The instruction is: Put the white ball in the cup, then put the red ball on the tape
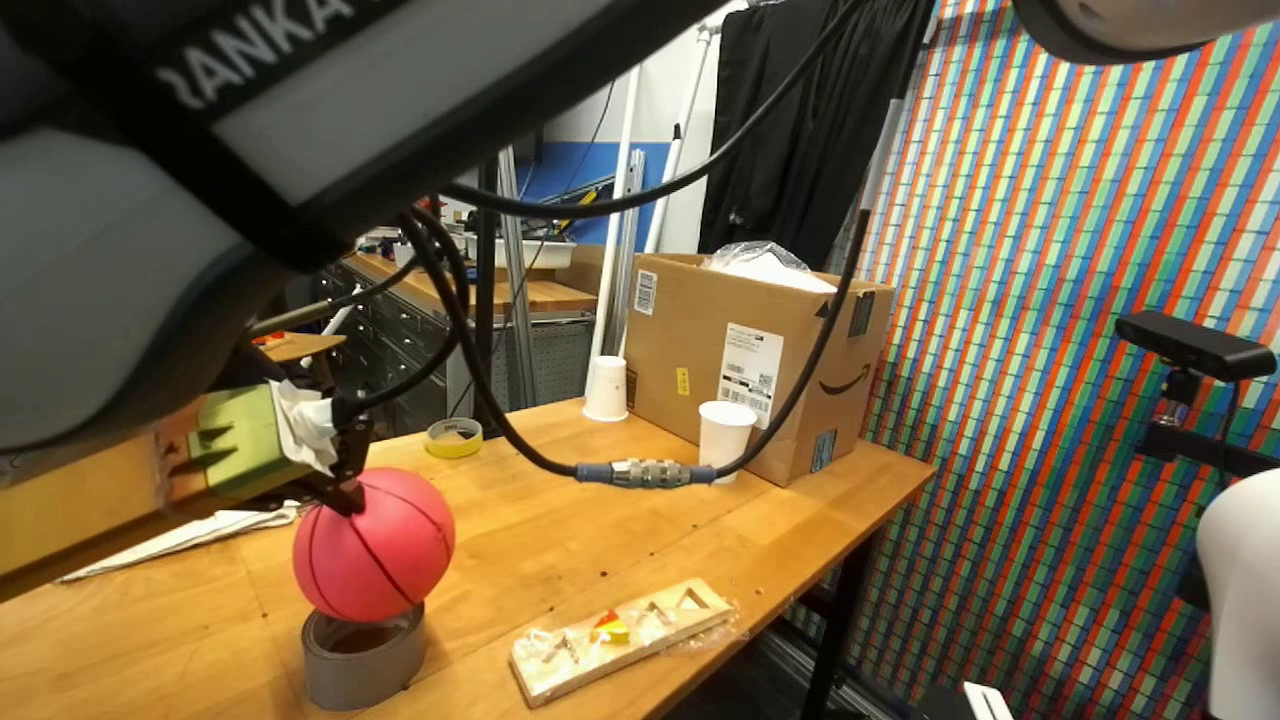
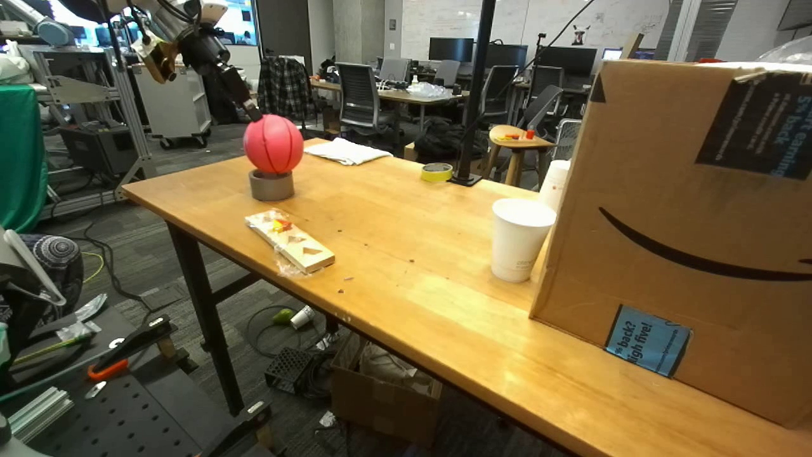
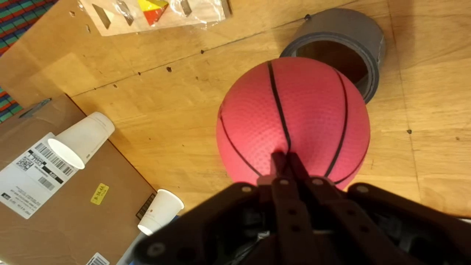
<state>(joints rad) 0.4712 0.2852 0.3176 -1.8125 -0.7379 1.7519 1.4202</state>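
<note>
The red ball (image 1: pixel 375 550) is pinched at its surface by my gripper (image 3: pixel 285 156), whose fingers are nearly together. In both exterior views, the ball is directly above the grey tape (image 1: pixel 365 672), its lower edge overlapping the tape's rim; I cannot tell if they touch. In the wrist view, the ball (image 3: pixel 294 114) covers part of the tape ring (image 3: pixel 362 27), and part of the hollow shows. The white cup (image 1: pixel 727 430) stands upright by the cardboard box, also visible in an exterior view (image 2: pixel 520 238). The white ball is not visible; the cup's inside is partly visible.
A wooden strip (image 2: pixel 288 241) in plastic lies near the table edge. The cardboard box (image 1: pixel 740 370) stands at one end with a second, upside-down white cup (image 1: pixel 605 388) beside it. A yellow tape roll (image 2: pixel 436 172) and white cloth (image 2: pixel 347 151) lie along the far edge.
</note>
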